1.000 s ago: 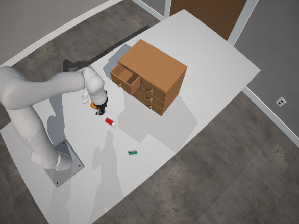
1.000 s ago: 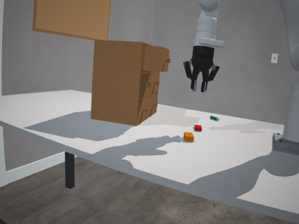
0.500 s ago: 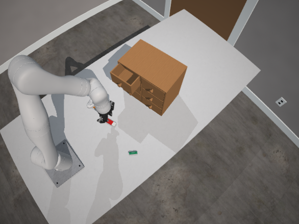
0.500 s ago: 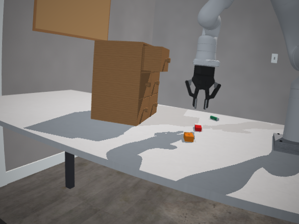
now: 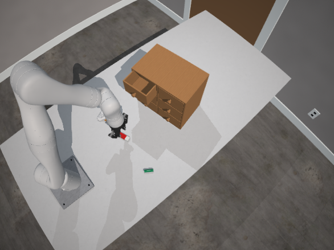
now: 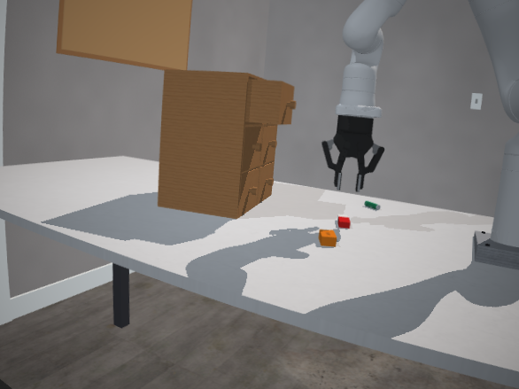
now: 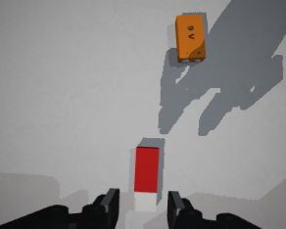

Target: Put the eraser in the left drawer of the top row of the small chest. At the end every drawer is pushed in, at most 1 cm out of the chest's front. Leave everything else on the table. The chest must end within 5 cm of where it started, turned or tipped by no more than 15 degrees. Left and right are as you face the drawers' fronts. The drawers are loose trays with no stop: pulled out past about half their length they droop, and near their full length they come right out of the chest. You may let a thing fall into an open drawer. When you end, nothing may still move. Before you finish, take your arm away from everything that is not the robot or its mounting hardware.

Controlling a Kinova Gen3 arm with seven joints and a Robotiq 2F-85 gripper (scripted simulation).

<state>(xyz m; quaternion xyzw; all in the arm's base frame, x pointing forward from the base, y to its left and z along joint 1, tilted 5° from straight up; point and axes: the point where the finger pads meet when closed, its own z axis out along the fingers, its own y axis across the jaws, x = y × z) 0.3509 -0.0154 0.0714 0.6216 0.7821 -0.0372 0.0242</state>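
The eraser (image 5: 123, 136) (image 6: 344, 222) (image 7: 147, 168), a red block with a white end, lies flat on the table. My gripper (image 5: 117, 131) (image 6: 349, 182) (image 7: 143, 203) is open and empty, pointing down well above the table. In the wrist view the eraser's white end shows between the fingertips, with its length running away from them. The small chest (image 5: 171, 70) (image 6: 204, 145) stands upright. Its top-row left drawer (image 5: 139, 96) (image 6: 286, 103) is pulled part way out and looks level; the visible inside is empty. The other drawers look pushed in.
An orange 9 V battery (image 6: 328, 238) (image 7: 190, 36) lies near the eraser, mostly hidden by the arm in the top view. A green cylinder (image 5: 148, 170) (image 6: 372, 205) lies farther off on the table. The open drawer juts out toward the arm's side.
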